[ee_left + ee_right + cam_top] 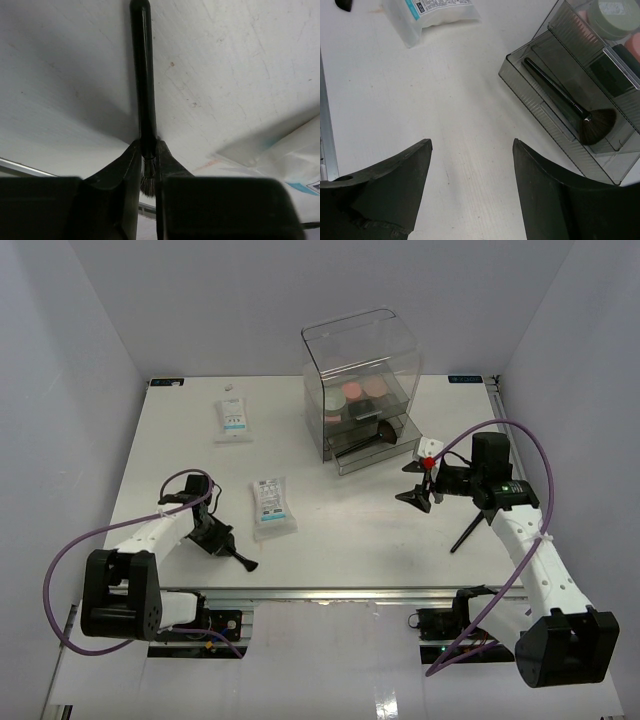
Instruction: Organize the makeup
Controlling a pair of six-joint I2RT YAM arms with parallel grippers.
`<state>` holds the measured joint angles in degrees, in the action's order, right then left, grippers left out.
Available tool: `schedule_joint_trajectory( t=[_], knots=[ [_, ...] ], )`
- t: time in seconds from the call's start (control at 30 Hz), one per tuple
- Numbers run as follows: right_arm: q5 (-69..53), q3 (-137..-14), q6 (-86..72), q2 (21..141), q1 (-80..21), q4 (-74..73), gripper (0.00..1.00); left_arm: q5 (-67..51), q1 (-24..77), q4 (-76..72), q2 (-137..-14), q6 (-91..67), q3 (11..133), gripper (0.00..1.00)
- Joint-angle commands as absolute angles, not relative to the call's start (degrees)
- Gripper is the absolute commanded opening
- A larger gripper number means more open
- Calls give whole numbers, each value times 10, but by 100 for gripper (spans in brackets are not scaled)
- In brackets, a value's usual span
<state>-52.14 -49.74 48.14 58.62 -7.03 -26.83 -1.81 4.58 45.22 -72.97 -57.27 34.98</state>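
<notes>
My left gripper (220, 542) is shut on a thin black brush (243, 562) low over the table's near left. In the left wrist view the handle (142, 75) runs forward from the gripper (148, 146), and the bristles sit back between the fingers. My right gripper (416, 486) hovers open and empty in front of the clear box (392, 340); its wrist view shows bare table between the fingers (472, 144). A fan brush (570, 102) lies in the box's pulled-out lower drawer. Pink and pale green compacts (362, 392) sit on the tray above. Two white sachets (272, 507) (233, 420) lie on the table.
A thin black stick-like item (466, 531) lies on the table beside the right arm. The table's metal front rail (330, 592) runs just below the left gripper. White walls close in the back and both sides.
</notes>
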Motion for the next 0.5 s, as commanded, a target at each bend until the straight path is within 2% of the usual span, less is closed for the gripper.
schedule_joint_trajectory(
  t=[0.0, 0.13, 0.27, 0.4, 0.47],
  knots=[
    [-553, -491, 475, 568, -53, -256, 72, 8, 41, 423, -721, -552, 347, 10],
    [-564, -490, 475, 556, -31, -255, 72, 2, 41, 433, -637, -502, 380, 0],
    [-573, -492, 470, 542, -12, -253, 72, -89, 53, 391, -538, -416, 415, 0],
    [-572, -492, 460, 538, 8, -241, 72, -202, 122, 218, -514, -365, 430, 0],
    [-575, -489, 451, 538, 21, -237, 72, -193, 208, 176, -545, -324, 476, 0]
  ],
)
